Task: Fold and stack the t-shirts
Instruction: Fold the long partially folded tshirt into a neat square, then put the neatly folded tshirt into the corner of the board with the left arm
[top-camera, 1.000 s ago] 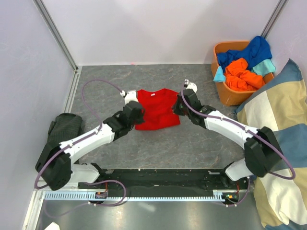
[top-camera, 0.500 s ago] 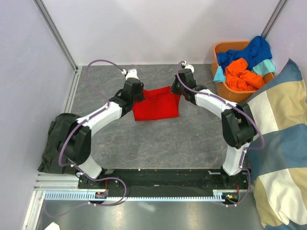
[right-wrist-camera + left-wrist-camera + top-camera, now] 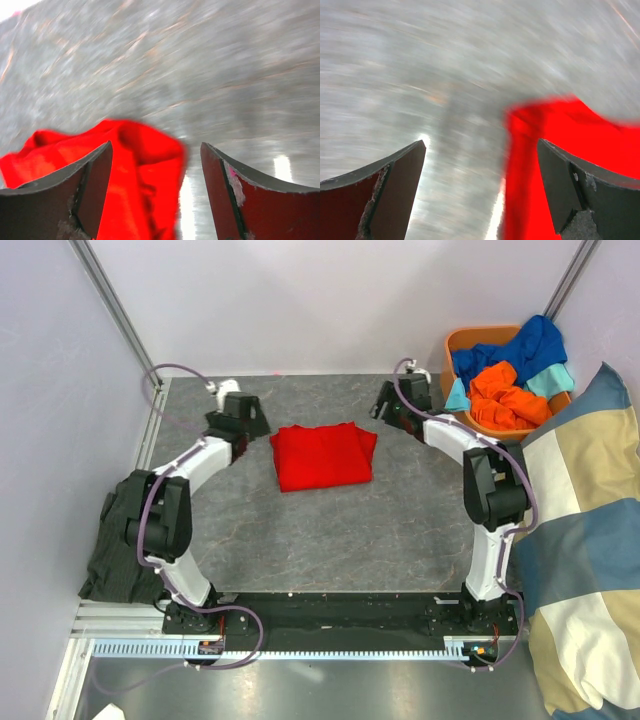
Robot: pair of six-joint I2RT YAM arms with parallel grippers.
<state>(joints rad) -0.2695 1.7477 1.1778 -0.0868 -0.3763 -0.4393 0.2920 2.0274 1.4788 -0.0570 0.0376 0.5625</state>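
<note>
Orange tub (image 3: 478,446) holds blue t-shirt (image 3: 530,345), orange t-shirts (image 3: 505,396) & teal t-shirt (image 3: 556,380), heaped. Red t-shirt (image 3: 323,455) lies folded on table (image 3: 400,530), left of tub. L gripper (image 3: 480,150) & R gripper (image 3: 156,149) flank it, both spread wide, empty.

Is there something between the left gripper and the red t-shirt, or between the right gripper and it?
Nothing visible stands in the way. The red t-shirt lies folded on the table. The left gripper and the right gripper are open near its far corners, apart from it, with only table surface between.
</note>
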